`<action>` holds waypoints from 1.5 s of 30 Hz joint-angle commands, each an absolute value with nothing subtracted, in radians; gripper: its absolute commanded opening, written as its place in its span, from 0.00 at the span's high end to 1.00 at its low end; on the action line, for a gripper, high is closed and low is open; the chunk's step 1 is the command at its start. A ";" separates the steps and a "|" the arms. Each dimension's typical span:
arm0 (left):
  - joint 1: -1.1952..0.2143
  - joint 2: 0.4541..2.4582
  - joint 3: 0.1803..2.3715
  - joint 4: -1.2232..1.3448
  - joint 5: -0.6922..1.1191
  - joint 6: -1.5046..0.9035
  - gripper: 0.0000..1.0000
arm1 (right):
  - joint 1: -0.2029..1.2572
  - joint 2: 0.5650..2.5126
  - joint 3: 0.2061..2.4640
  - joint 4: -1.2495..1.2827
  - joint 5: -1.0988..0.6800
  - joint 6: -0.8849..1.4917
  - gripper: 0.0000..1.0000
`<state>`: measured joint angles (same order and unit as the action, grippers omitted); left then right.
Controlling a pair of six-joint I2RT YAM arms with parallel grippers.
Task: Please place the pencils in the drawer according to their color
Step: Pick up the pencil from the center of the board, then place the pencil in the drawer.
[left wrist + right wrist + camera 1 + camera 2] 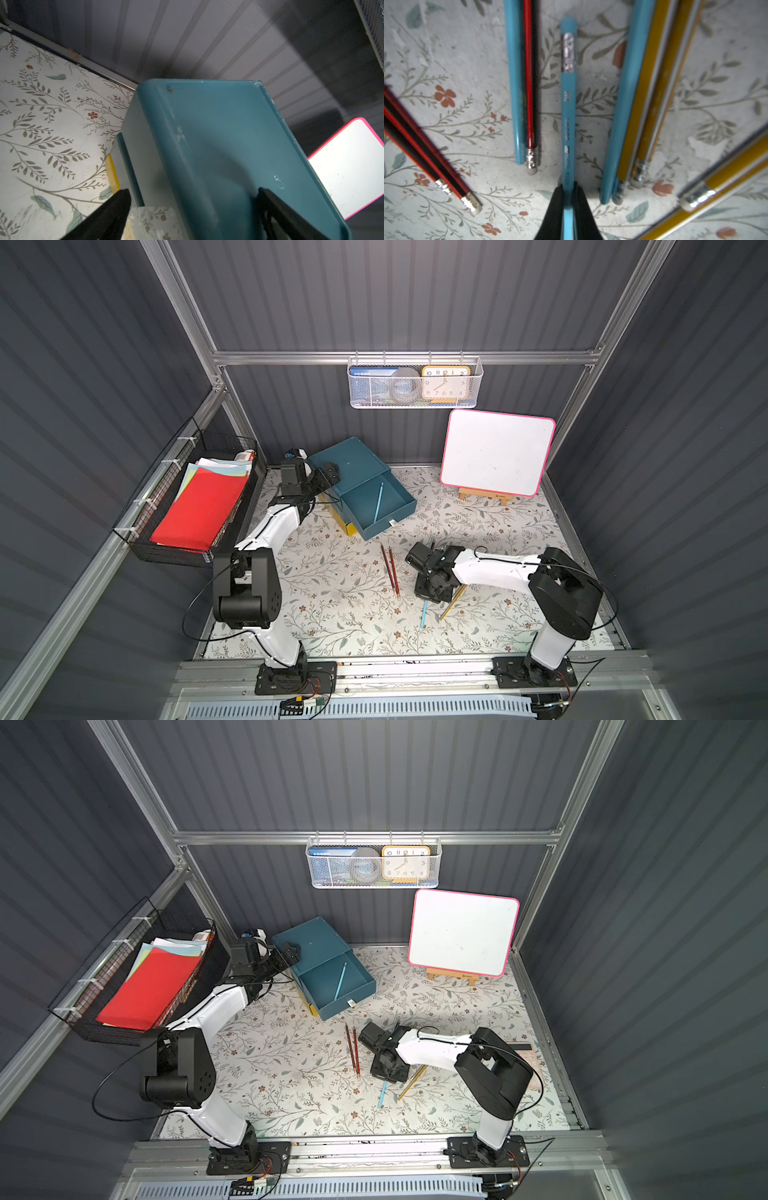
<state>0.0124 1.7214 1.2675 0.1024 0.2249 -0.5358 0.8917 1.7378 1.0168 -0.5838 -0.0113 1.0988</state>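
Desk [332, 614] with open drawer [361, 506]; right gripper [568, 187] pinching a light blue pencil [568, 124].
The drawer box [218, 135] has the left gripper [193, 190] spread astride its top edge. One blue pencil [379, 502] lies in the drawer. Red-black pencils [388, 568] and yellow pencils [648, 83] lie on the desk beside the pinched one.

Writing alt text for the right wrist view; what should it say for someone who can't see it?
The right gripper has its jaws closed on a light blue pencil. Around it on the floral table cover lie other blue pencils, red-and-black pencils and yellow pencils.
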 commanded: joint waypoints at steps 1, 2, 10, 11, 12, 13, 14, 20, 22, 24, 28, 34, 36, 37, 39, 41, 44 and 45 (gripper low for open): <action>0.005 1.713 1.252 0.066 0.236 -0.537 0.00 | 0.898 1.707 0.987 -0.584 -0.042 1.119 1.00; 0.005 1.712 1.251 0.065 0.236 -0.537 0.00 | 0.897 1.692 0.983 -0.584 -0.042 1.122 1.00; 0.005 1.718 1.254 0.066 0.236 -0.540 0.00 | 0.890 1.597 0.998 -0.635 -0.010 1.109 1.00; 0.005 1.717 1.255 0.066 0.236 -0.542 0.00 | 0.886 1.586 1.002 -0.646 -0.008 1.105 1.00; 0.005 1.718 1.255 0.066 0.236 -0.541 0.00 | 0.882 1.573 1.005 -0.653 -0.008 1.103 1.00; 0.005 1.717 1.255 0.066 0.235 -0.541 0.00 | 0.877 1.559 1.007 -0.659 -0.008 1.100 1.00; 0.005 1.716 1.254 0.066 0.234 -0.541 0.00 | 0.871 1.542 1.009 -0.660 -0.009 1.098 1.00; 0.003 1.719 1.257 0.066 0.234 -0.541 0.00 | 0.839 1.460 1.061 -0.670 -0.023 1.073 1.00; 0.003 1.721 1.259 0.066 0.234 -0.541 0.00 | 0.833 1.447 1.095 -0.672 -0.033 1.063 1.00; 0.002 1.723 1.260 0.066 0.234 -0.541 0.00 | 0.828 1.442 1.139 -0.684 -0.039 1.055 1.00; 0.002 1.723 1.262 0.067 0.235 -0.541 0.00 | 0.818 1.444 1.235 -0.701 -0.052 1.031 1.00; 0.000 1.724 1.260 0.071 0.233 -0.543 0.00 | 0.795 1.466 1.353 -0.691 -0.037 0.988 1.00; 0.000 1.724 1.260 0.069 0.234 -0.541 0.00 | 0.785 1.483 1.398 -0.685 -0.049 0.980 1.00; 0.000 1.723 1.260 0.069 0.233 -0.541 0.00 | 0.779 1.497 1.426 -0.686 -0.057 0.975 1.00; 0.000 1.724 1.260 0.069 0.233 -0.541 0.00 | 0.771 1.523 1.466 -0.681 -0.073 0.969 1.00; 0.000 1.725 1.259 0.071 0.233 -0.541 0.00 | 0.759 1.552 1.518 -0.674 -0.091 0.965 1.00; 0.000 1.729 1.259 0.072 0.234 -0.541 0.00 | 0.746 1.605 1.597 -0.662 -0.118 0.962 1.00; 0.000 1.729 1.259 0.072 0.235 -0.541 0.00 | 0.744 1.621 1.624 -0.661 -0.121 0.961 1.00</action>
<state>0.0109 1.7214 1.2675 0.1024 0.2249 -0.5426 0.7536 1.5879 1.5646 -0.6666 -0.0921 0.9829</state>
